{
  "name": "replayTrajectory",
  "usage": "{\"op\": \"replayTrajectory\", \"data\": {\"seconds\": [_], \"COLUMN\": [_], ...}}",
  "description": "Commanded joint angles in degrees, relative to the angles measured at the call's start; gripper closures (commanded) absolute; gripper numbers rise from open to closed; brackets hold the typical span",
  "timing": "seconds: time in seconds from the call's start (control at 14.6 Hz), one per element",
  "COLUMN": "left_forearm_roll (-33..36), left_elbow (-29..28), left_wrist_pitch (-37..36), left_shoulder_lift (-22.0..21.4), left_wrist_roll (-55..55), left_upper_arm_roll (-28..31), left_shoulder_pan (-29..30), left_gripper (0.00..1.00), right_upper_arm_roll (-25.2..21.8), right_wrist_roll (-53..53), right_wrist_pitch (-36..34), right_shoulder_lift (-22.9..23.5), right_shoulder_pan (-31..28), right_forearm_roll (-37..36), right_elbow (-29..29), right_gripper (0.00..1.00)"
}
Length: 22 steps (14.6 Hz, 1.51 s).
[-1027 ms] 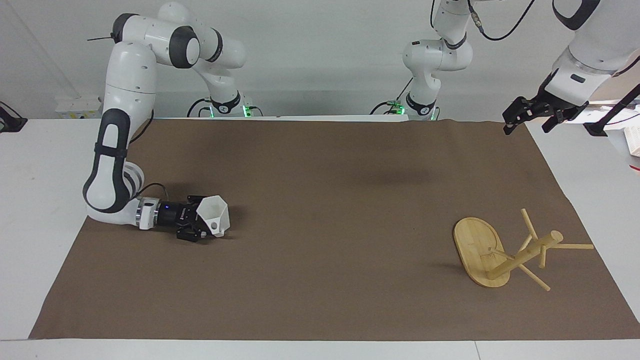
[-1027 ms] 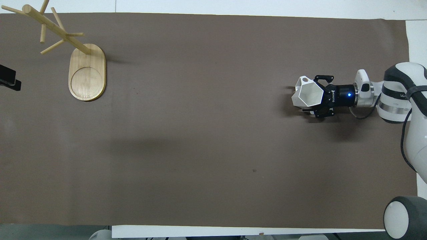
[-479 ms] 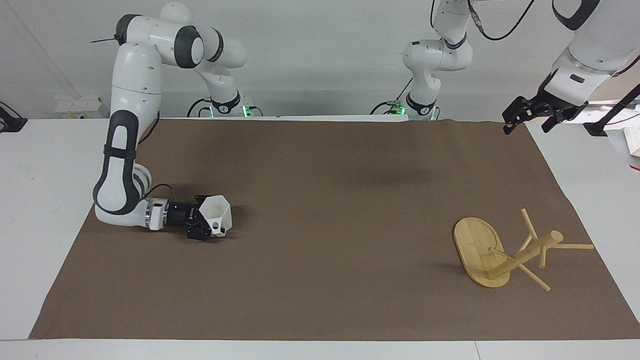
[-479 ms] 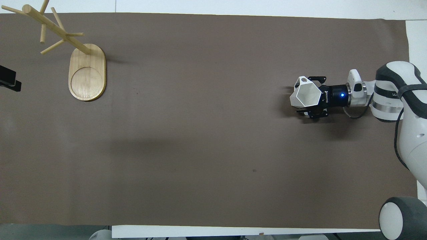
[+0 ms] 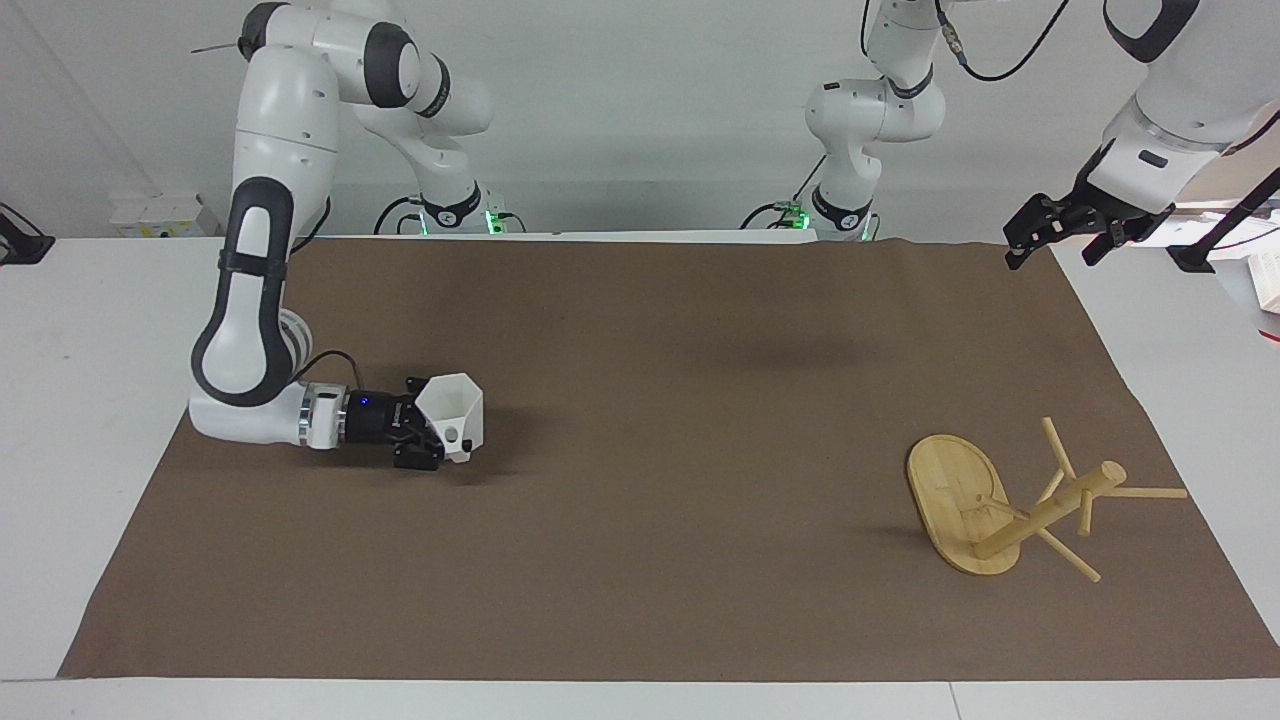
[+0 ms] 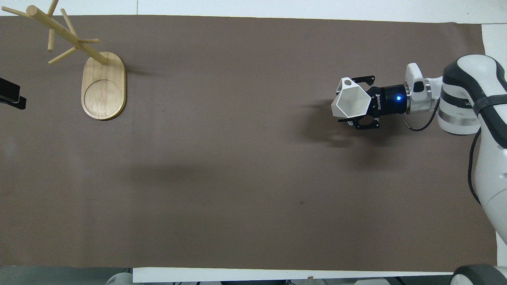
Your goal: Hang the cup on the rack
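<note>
Sitting in right claw (image 5: 432,445): cup (image 5: 455,426)

Bright, even light falls from above onto the bench (image 5: 60,420). The cup (image 5: 452,418) casts a soft dark shadow just beneath itself, and a fainter one lies beside the rack (image 5: 965,515). Both views are sharp, without glare or blur.

The rack (image 6: 103,81) loses its upper peg tips past the overhead view's top edge. The left gripper (image 6: 12,97) shows there only as a dark sliver at the picture's edge. The right gripper (image 5: 428,440) fingers can be seen there on either side of the cup.
</note>
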Motion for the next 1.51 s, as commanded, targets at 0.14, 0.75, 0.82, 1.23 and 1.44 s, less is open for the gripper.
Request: {"op": "replayTrajectory", "data": {"seconds": [0.14,0.75,0.82,1.23,1.44], "left_forearm_roll": [-0.8,-3.6,-5.0,-9.0,-9.0], "left_elbow": [-5.1,-13.7,-13.1,-11.5,-11.9], "left_wrist_pitch": [9.7,30.8,30.7,32.7,34.6], "left_shoulder_lift": [-2.7,-0.4,0.0,4.0,5.6], "left_wrist_roll": [-9.4,-42.5,-44.0,-47.3,-50.7], "left_upper_arm_roll": [-0.8,-0.8,-0.8,-0.8,-0.8], "left_shoulder_pan": [-2.6,-24.1,-24.6,-25.9,-28.8], "left_gripper": [0.0,0.0,0.0,0.0,0.0], "right_upper_arm_roll": [-0.1,-0.1,-0.1,-0.2,-0.1], "right_wrist_roll": [12.4,25.4,25.3,25.3,25.3], "right_wrist_pitch": [11.3,39.4,41.1,42.7,43.7], "right_shoulder_lift": [-7.5,-12.4,-12.4,-12.3,-12.3], "right_shoulder_pan": [11.6,31.8,32.7,33.5,33.5], "right_forearm_roll": [5.3,15.5,15.9,15.9,15.9], "right_elbow": [-2.1,-4.3,-4.5,-5.1,-5.4], "right_gripper": [0.73,0.7,0.7,0.7,0.69]}}
